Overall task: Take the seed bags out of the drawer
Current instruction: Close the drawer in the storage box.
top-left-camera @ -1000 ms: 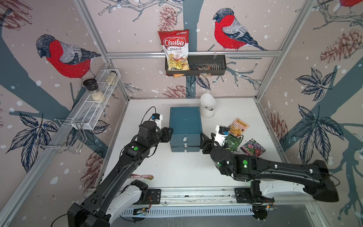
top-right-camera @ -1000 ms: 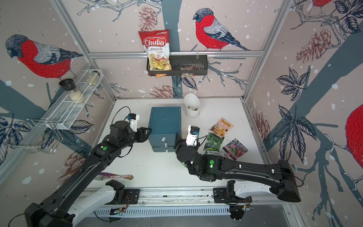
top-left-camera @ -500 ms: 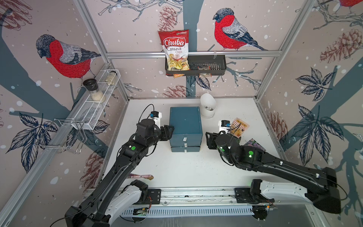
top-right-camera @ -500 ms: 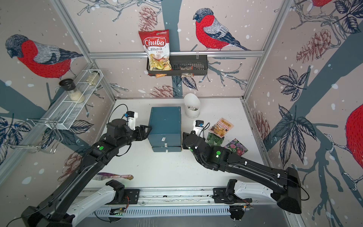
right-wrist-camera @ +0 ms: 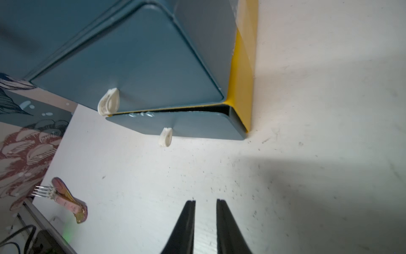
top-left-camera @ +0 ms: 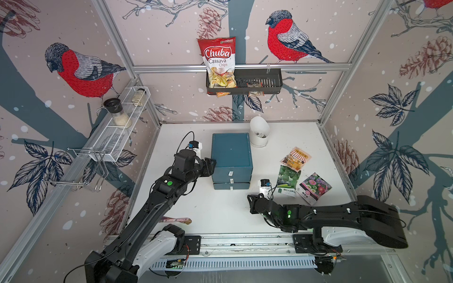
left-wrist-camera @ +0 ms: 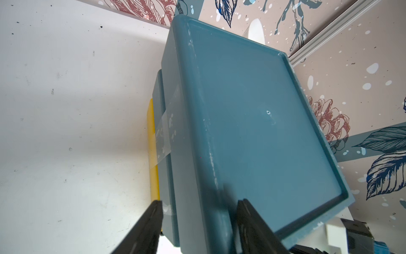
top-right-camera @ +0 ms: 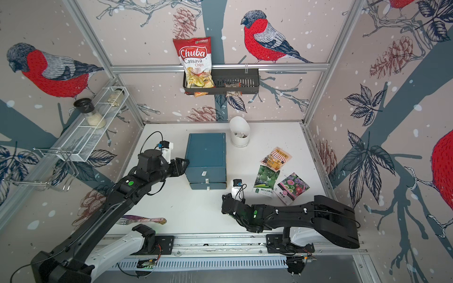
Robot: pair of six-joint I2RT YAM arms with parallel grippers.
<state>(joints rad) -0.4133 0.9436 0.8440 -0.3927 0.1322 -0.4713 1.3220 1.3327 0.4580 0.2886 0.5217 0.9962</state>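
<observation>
Locating the three seed bags (top-left-camera: 288,177) on the bench (top-left-camera: 208,208), right of centre, we find them just upper-right of the nearer, empty, narrowly parted right claw (top-left-camera: 249,204); whether the left claw (top-left-camera: 212,166) grips the drawer unit (top-left-camera: 231,152) is unclear.

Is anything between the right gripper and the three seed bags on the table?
Nothing visible: bare table separates the right gripper from the green seed bag; the purple seed bag and orange seed bag lie beyond. Its jaws face the drawer unit.
</observation>
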